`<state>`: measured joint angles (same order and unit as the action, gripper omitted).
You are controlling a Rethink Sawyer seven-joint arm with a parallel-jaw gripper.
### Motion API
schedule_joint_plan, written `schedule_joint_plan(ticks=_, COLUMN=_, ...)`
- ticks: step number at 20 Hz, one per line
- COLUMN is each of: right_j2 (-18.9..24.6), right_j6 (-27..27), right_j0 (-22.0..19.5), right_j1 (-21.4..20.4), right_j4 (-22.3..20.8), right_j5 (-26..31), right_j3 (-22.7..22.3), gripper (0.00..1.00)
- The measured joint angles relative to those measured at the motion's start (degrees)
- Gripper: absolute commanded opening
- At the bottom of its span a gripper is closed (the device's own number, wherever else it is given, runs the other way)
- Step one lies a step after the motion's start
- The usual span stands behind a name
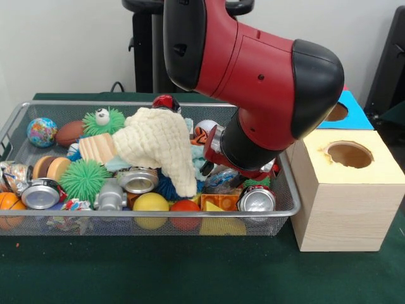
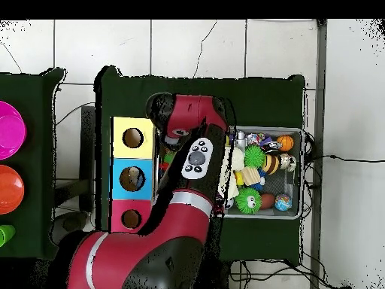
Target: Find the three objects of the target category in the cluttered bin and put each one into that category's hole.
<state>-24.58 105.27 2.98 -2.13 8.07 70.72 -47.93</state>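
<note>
The silver wire-mesh bin [image 1: 288, 212] sits on the green table and is packed with toys; in the overhead view its rim [image 2: 301, 173] shows right of the arm. Wrinkled silvery pieces with blue and red print lie at the bin's left end [image 1: 14, 173] and near the front wall [image 1: 74, 205]; a third lies by my gripper. The blue-topped box's hole [image 1: 336, 113] is behind the yellow-topped box [image 1: 349, 190]; it also shows in the overhead view [image 2: 132, 179]. My gripper [image 1: 218, 170] is down in the bin's right part, mostly hidden under the arm's wrist.
A cream cloth [image 1: 158, 149] drapes over the bin's middle. Around it lie green spiky balls [image 1: 85, 179], a yellow ball [image 1: 150, 206], a red ball [image 1: 185, 209], a globe ball [image 1: 42, 132] and round can ends [image 1: 256, 199]. The red-topped box [image 2: 131, 219] stands beside the blue one.
</note>
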Motion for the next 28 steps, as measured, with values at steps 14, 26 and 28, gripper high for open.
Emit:
schedule_joint_plan(ticks=14, right_j2=3.3, right_j6=0.0, right_j0=-0.5, right_j1=-0.7, right_j4=0.0, right_j5=0.1, right_j3=-0.5, gripper=1.0)
schedule_joint_plan(ticks=26, right_j2=5.8, right_j6=0.0, right_j0=-1.6, right_j1=-3.5, right_j4=-0.3, right_j5=0.2, right_j3=-4.1, gripper=1.0)
schedule_joint_plan(ticks=28, right_j2=5.8, right_j6=0.0, right_j0=-1.5, right_j1=-3.9, right_j4=-0.9, right_j5=0.4, right_j3=-4.5, gripper=1.0)
